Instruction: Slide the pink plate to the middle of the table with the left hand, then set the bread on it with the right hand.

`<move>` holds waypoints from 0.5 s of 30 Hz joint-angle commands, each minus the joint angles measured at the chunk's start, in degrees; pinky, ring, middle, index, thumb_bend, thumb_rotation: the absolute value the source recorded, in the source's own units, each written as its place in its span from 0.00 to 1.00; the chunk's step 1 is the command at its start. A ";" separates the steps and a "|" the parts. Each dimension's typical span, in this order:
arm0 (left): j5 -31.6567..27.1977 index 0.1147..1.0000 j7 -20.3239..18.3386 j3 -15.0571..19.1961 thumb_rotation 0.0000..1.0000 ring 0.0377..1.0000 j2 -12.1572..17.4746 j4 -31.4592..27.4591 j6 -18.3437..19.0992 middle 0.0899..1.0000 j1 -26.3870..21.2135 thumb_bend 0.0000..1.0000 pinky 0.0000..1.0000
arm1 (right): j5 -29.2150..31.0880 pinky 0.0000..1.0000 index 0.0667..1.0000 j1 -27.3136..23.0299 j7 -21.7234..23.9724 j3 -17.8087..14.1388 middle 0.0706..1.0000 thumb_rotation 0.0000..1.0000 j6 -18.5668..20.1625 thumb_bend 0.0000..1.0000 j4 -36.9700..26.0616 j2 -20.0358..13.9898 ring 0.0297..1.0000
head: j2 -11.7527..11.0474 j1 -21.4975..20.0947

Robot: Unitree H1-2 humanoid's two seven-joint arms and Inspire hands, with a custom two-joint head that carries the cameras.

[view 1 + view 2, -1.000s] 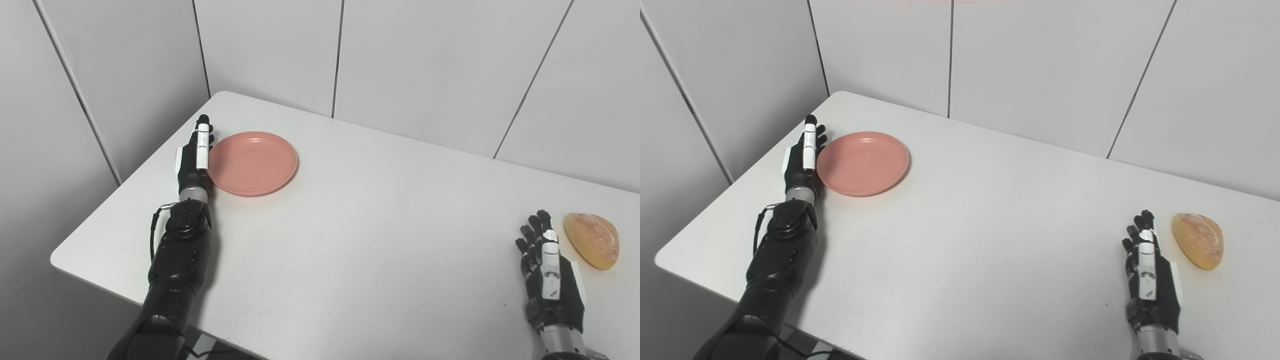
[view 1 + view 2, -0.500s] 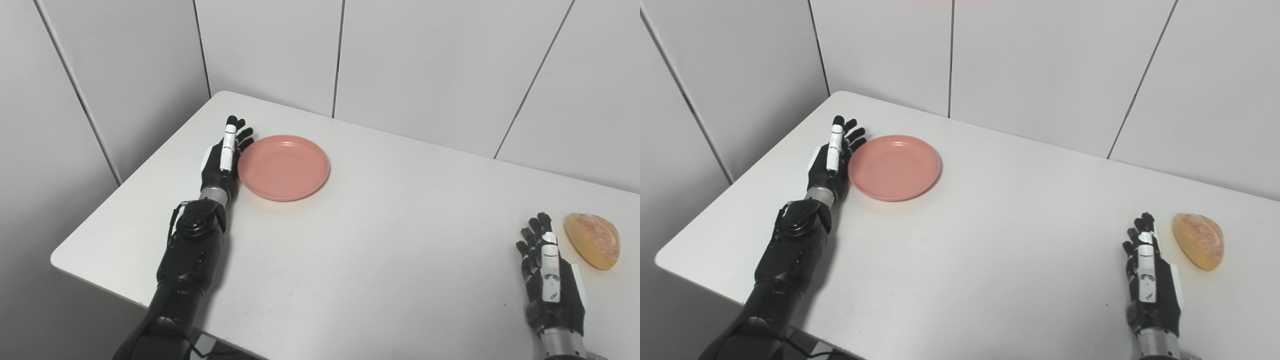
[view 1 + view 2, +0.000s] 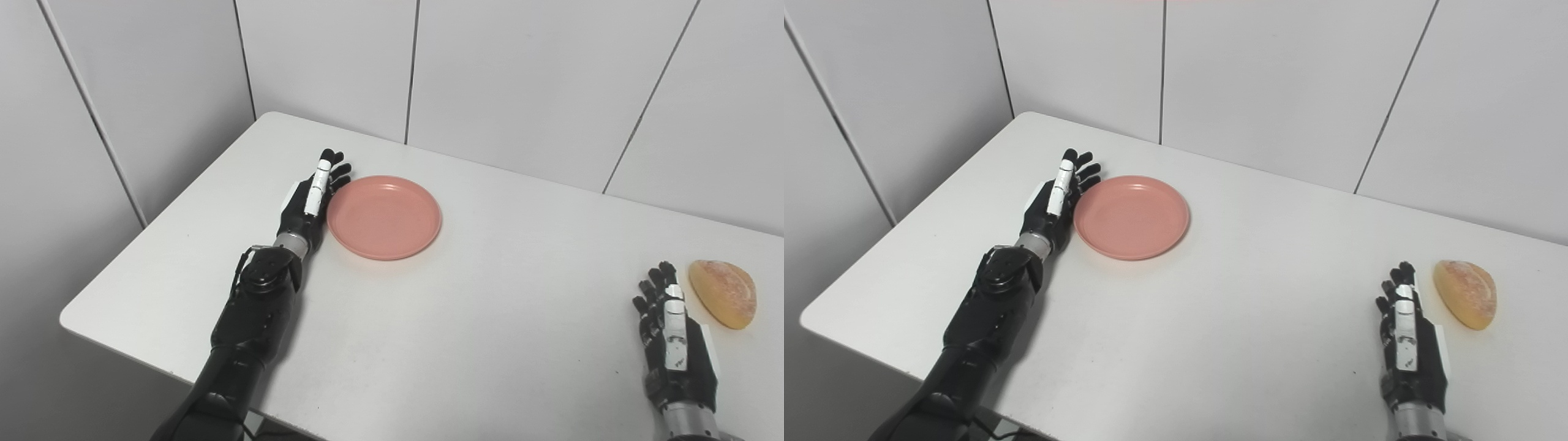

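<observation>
On the white table [image 3: 429, 343], the pink plate [image 3: 384, 217] lies left of centre, touching the flat, empty left hand [image 3: 311, 197] on its left rim. Far right, the bread [image 3: 723, 293] sits just beside the right hand [image 3: 674, 343], spread and holding nothing.

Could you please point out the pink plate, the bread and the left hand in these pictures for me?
pink plate [image 3: 384, 215], left eye view, on the flat centre of the dish.
bread [image 3: 723, 293], left eye view, on the middle of its crust.
left hand [image 3: 1053, 199], right eye view, on the back of the hand.
</observation>
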 commanded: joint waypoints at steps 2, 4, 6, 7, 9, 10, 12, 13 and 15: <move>2.04 0.89 -2.18 -2.96 1.00 0.91 -0.91 -1.95 0.73 0.90 -1.37 0.70 0.89 | 0.31 1.00 1.00 -1.44 -0.17 -0.36 1.00 0.95 -1.08 0.79 -0.43 0.00 1.00 | 0.07 -0.13; 2.61 0.91 -2.56 -3.99 1.00 0.93 -1.13 -2.05 0.85 0.92 -1.39 0.70 0.91 | 0.12 1.00 1.00 -1.46 -0.31 -0.38 1.00 0.95 -1.54 0.78 -0.36 0.08 1.00 | 0.07 -0.13; 2.67 0.92 -2.72 -4.51 1.00 0.94 -1.39 -1.88 0.86 0.93 -1.51 0.70 0.92 | 0.08 1.00 1.00 -1.50 -0.38 -0.43 1.00 0.95 -1.76 0.78 -0.26 0.12 1.00 | 0.26 -0.82; 2.94 0.92 -2.57 -4.80 1.00 0.94 -1.53 -1.96 0.98 0.93 -1.55 0.70 0.92 | 0.16 1.00 1.00 -1.54 -0.34 -0.46 1.00 0.94 -1.74 0.79 -0.17 0.12 1.00 | 0.26 -0.82; 3.41 0.92 -2.53 -5.29 1.00 0.94 -1.84 -2.09 1.10 0.93 -1.64 0.70 0.91 | 0.42 1.00 1.00 -1.58 -0.19 -0.49 1.00 0.94 -1.61 0.79 -0.15 0.13 1.00 | 0.26 -0.82; 3.54 0.92 -2.71 -5.59 1.00 0.94 -1.91 -2.18 1.23 0.93 -1.70 0.70 0.91 | 0.49 1.00 1.00 -1.59 -0.17 -0.48 1.00 0.94 -1.39 0.79 -0.29 0.16 1.00 | 0.62 -1.74; 2.87 0.94 -3.65 -5.98 1.00 0.95 -2.23 -2.32 1.52 0.95 -1.85 0.70 0.93 | 0.64 1.00 1.00 -1.75 -0.17 -0.39 1.00 0.94 -0.94 0.78 -0.47 0.40 1.00 | 1.16 -2.94; 2.96 0.95 -3.79 -6.25 1.00 0.96 -2.40 -2.47 1.63 0.96 -1.89 0.71 0.95 | 0.60 1.00 1.00 -1.87 -0.23 -0.34 1.00 0.94 -0.98 0.79 -0.32 0.55 1.00 | 1.38 -3.50; 3.80 0.95 -3.78 -7.05 1.00 0.96 -2.58 -2.95 2.14 0.96 -1.94 0.71 0.95 | 0.33 1.00 1.00 -2.06 -0.64 -0.33 1.00 0.93 -0.90 0.80 -0.20 0.85 1.00 | 2.00 -5.09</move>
